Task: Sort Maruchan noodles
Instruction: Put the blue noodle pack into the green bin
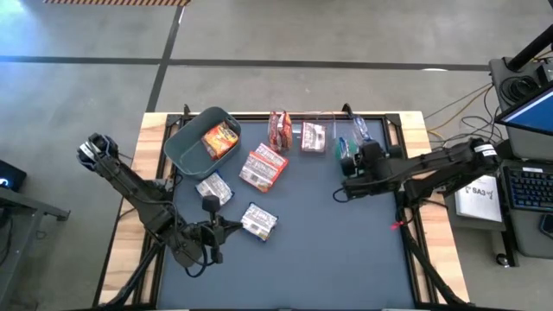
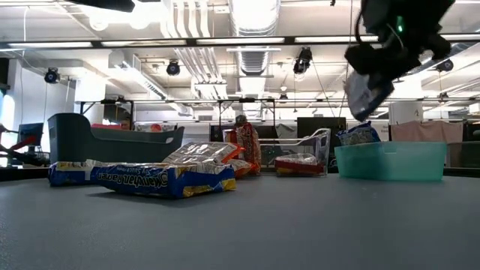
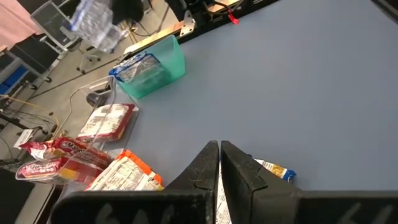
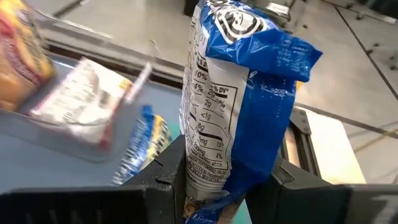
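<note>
Right gripper point(image 4: 217, 180) up in the air over the green bin point(image 2: 390, 161) near the table's far right, fingers clamped on a blue packet point(image 4: 239, 93) standing on end between them. Same packet seen dangling above the bin in the low view, not touching it. One more blue packet point(image 3: 138, 67) already inside that bin.

Left gripper point(image 3: 220, 163) near the front left of the table point(image 1: 328, 233), fingers pressed together, nothing between them. Just beside its tip, a blue-and-white packet point(image 1: 258, 221) lying flat, another one point(image 1: 213, 188) a little further back.

Grey bin point(image 1: 186, 149) at far left with an orange packet point(image 1: 220, 139) inside. Orange-red-and-white stack point(image 1: 263, 167) mid-table beside it. Red packets point(image 1: 279, 128) upright at the back edge, and a clear bin point(image 1: 313, 138) next to them holding a maroon-and-white one. Can't tell exactly how many in the stack.
</note>
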Robot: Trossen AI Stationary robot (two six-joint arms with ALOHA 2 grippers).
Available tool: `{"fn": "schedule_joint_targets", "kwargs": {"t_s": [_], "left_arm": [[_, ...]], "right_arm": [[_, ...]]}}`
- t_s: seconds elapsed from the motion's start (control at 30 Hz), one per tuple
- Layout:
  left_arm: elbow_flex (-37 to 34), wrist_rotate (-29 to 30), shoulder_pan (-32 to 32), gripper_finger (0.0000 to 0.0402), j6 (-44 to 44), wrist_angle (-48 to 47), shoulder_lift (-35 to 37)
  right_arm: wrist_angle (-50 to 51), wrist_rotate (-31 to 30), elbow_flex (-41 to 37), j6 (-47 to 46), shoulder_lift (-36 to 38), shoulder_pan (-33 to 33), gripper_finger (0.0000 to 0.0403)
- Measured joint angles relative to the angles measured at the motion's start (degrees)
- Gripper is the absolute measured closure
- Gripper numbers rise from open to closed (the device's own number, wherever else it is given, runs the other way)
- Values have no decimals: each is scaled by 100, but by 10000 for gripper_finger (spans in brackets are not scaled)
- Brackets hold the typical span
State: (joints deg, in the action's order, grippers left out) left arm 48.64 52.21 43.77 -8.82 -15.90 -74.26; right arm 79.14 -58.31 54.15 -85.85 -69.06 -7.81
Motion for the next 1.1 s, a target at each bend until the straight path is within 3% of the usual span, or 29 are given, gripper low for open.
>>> {"fn": "schedule_joint_targets", "kwargs": {"t_s": [0.2,0.6,1.1], "left_arm": [[0,0,0,402,-2,0,0],[0,291,0,402,-39,0,0],[0,295,0,402,-92,8,0]], "right_arm": [[-182,177,-633,-568,-7,-17,299],[-1128,325,-1220,-506,-7,-17,296],[-1652,472,-1464,-407,-8,-17,211]]}}
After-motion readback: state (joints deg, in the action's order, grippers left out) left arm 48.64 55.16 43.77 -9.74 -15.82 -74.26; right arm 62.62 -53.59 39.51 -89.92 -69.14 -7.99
